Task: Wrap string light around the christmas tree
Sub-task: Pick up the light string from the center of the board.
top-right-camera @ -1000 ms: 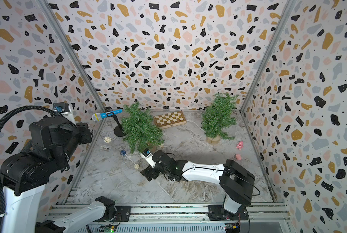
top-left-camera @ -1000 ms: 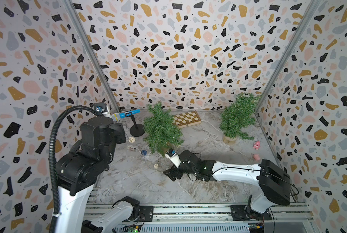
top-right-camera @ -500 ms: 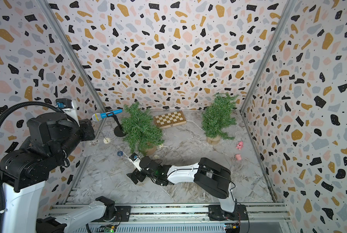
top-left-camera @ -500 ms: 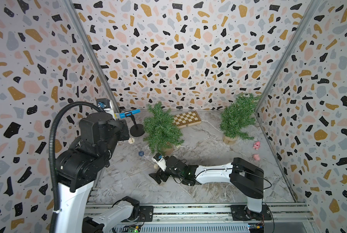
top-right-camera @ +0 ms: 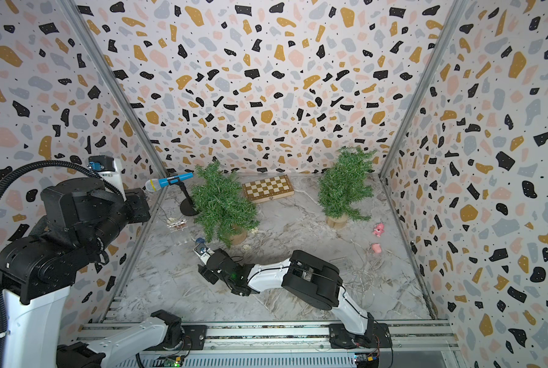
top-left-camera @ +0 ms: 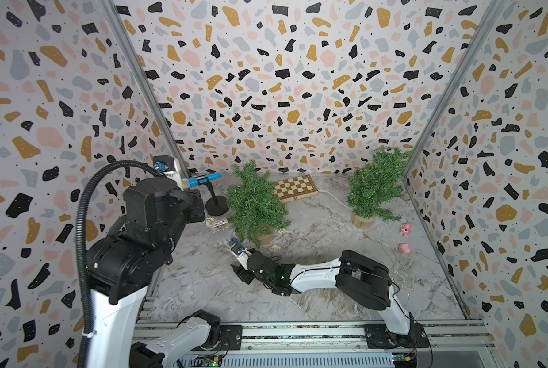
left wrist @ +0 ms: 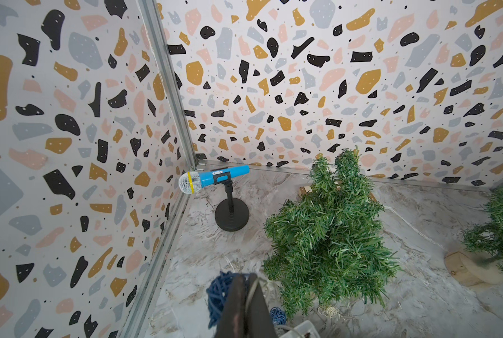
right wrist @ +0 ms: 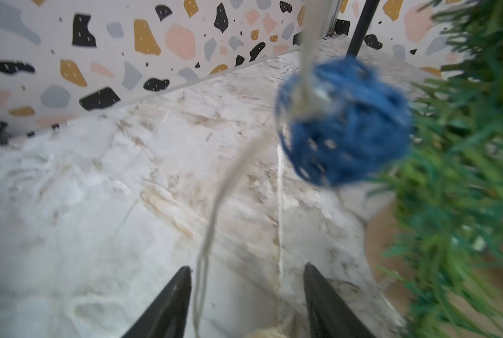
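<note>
Two claws share the string light (right wrist: 215,210). The left claw (left wrist: 245,278), raised by the left wall (top-left-camera: 43,127), is clamped on the strand. The right claw (right wrist: 247,267) sits low beside the christmas tree (top-left-camera: 253,204), jaws apart, with the strand running loose between them. Close on the strand first, then keep it taut while circling the branches. One clear box (top-left-camera: 216,223) hangs just left of the tree; it seems to hold small bulbs, though the view is too coarse to confirm.

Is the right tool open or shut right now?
Open. In the right wrist view the right tool has its fingertips apart, and the string light wire runs between them, not pinched.
</note>
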You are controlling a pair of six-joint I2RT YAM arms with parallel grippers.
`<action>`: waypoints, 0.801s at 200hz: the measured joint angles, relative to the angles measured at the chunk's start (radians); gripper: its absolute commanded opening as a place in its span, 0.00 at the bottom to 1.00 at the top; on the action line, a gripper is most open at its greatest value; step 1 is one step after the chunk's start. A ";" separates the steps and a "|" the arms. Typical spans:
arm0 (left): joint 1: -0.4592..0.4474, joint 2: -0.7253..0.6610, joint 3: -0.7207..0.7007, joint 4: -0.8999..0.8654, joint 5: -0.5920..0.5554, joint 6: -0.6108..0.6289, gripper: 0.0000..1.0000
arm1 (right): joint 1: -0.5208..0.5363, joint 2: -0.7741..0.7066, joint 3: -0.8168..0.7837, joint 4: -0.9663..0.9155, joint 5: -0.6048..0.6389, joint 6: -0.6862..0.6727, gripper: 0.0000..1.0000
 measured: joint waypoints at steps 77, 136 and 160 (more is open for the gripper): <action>0.000 -0.018 -0.024 0.028 0.046 0.000 0.00 | 0.006 -0.117 -0.132 0.059 -0.013 0.019 0.88; 0.000 -0.017 -0.037 0.034 0.052 0.001 0.00 | 0.004 0.082 0.113 0.020 -0.023 -0.006 0.41; 0.000 -0.025 -0.081 0.045 0.052 0.002 0.00 | -0.006 0.069 0.076 0.008 0.000 0.014 0.07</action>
